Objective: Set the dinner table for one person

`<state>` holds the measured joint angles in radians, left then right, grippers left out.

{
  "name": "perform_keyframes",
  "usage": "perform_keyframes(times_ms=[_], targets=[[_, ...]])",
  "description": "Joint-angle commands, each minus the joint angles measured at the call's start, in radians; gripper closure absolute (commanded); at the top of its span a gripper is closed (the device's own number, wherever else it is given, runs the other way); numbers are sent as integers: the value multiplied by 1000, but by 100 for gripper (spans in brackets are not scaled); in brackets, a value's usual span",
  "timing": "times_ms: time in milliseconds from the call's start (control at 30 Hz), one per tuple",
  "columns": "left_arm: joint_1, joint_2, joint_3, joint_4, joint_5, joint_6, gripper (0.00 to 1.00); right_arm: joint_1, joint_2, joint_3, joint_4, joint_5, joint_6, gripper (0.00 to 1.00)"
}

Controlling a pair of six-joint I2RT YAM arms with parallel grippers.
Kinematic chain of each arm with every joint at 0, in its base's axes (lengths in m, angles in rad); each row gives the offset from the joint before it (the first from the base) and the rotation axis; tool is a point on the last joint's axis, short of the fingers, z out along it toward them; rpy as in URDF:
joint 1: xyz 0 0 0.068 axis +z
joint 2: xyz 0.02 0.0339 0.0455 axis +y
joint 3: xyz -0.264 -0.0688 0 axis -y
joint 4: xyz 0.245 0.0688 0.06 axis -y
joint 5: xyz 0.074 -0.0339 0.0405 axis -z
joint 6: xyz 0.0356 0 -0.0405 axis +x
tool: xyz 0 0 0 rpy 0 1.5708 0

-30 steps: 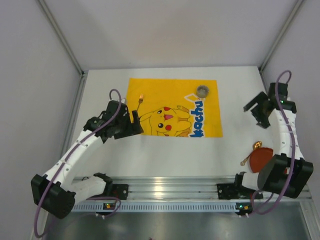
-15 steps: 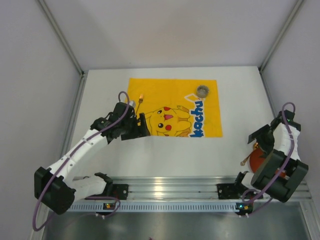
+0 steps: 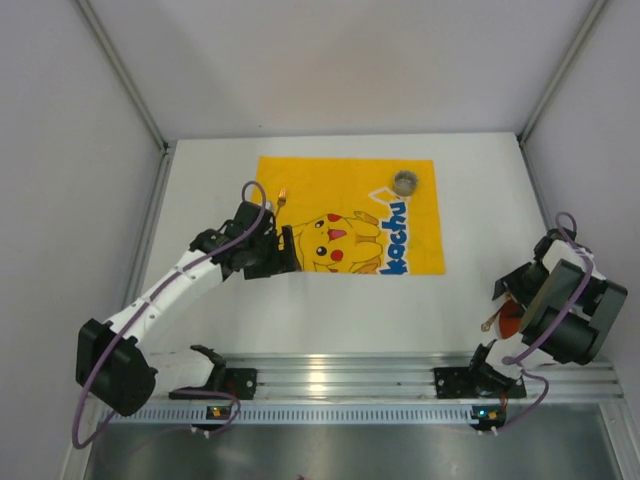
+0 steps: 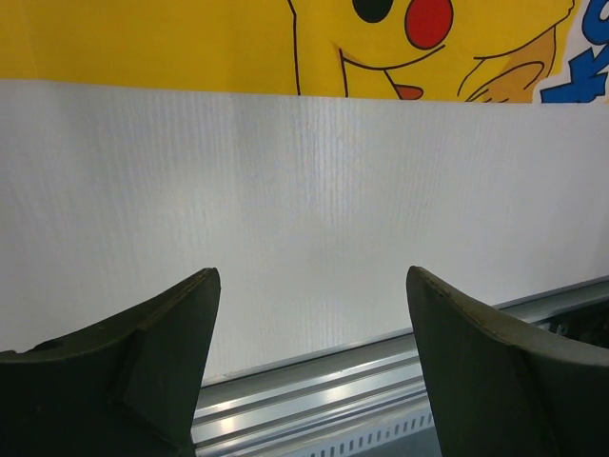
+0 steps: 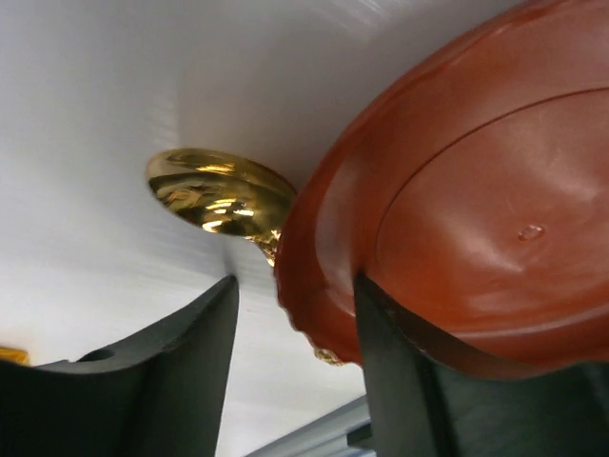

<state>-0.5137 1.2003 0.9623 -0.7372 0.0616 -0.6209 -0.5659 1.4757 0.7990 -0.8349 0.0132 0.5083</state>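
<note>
The white dinner table [image 3: 330, 310] carries a yellow cartoon mat [image 3: 340, 190]. A red plate [image 3: 512, 320] lies at the table's front right, its rim resting on a gold spoon [image 3: 490, 322]. My right gripper [image 3: 508, 290] is open and low over the plate. In the right wrist view the right gripper [image 5: 295, 286] straddles the plate [image 5: 457, 219] rim, one finger on the plate and one over the table beside the spoon bowl [image 5: 217, 193]. My left gripper [image 3: 287, 250] is open and empty at the mat's lower left edge, and in the left wrist view it [image 4: 309, 276] hangs over bare table [image 4: 285, 190].
A small gold fork [image 3: 281, 197] lies on the mat's left side and a grey cup [image 3: 405, 182] stands at its upper right. A ribbed aluminium rail [image 3: 340, 385] runs along the near edge. Grey walls close in both sides and the back.
My right gripper has swung from the far right side back toward the front and down onto the red plate's rim. My left gripper has shifted slightly right along the mat edge.
</note>
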Motion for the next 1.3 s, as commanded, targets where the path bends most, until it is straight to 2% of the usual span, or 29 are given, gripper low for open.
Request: perform_keyframes(times_ms=[0, 33, 67, 133, 233, 267, 300, 500, 733, 933, 1133, 1233, 1267], targets=[[-3, 31, 73, 4, -20, 10, 16, -11, 47, 17, 74, 30, 1, 50], [-5, 39, 79, 5, -23, 10, 16, -11, 66, 17, 80, 30, -1, 54], [-5, 54, 88, 4, -26, 9, 16, -11, 77, 17, 94, 28, -7, 62], [-5, 74, 96, 5, -31, 1, 16, -9, 104, 20, 105, 28, -11, 67], [-5, 96, 105, 10, -32, -11, 16, -9, 135, 28, 112, 19, -20, 87], [-5, 100, 110, 10, -31, -14, 16, -9, 141, 35, 112, 8, -27, 98], [-5, 105, 111, 12, -34, -17, 16, -9, 144, 40, 114, 4, -27, 100], [-5, 139, 134, 21, -39, -31, 16, 11, 118, 91, 63, -36, -50, 100], [-16, 171, 165, 29, -36, -49, 16, 34, -70, 160, -64, -74, -22, 100], [-29, 183, 185, 30, -22, -45, 16, 73, -129, 281, -165, -88, -8, 100], [-31, 171, 196, 18, -9, -45, 16, 184, -181, 376, -187, -108, 47, 100], [-31, 142, 191, 9, -16, -48, 16, 299, -183, 439, -187, -104, 101, 100], [-31, 134, 188, -1, -23, -46, 16, 379, -180, 484, -187, -85, 136, 100]])
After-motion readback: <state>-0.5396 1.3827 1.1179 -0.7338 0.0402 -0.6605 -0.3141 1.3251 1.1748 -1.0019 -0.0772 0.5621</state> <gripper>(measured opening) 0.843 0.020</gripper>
